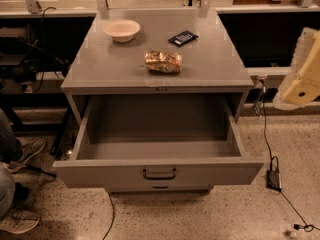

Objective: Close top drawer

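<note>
Grey metal top drawer (100, 173): stands pulled far out of cabinet (210, 79), front panel nearest camera, dark bail handle (159, 174) at panel centre. Black adapter (273, 180) with cable: on speckled floor, just right of drawer front. Gripper (302, 69): cream-coloured, at right frame edge, beside cabinet, well apart from drawer and handle; open or closed cannot be told. Cabinet top: gold foil snack bag (163, 61) front centre; small black flat device (183, 37) behind it; white bowl (122, 30) back left.
</note>
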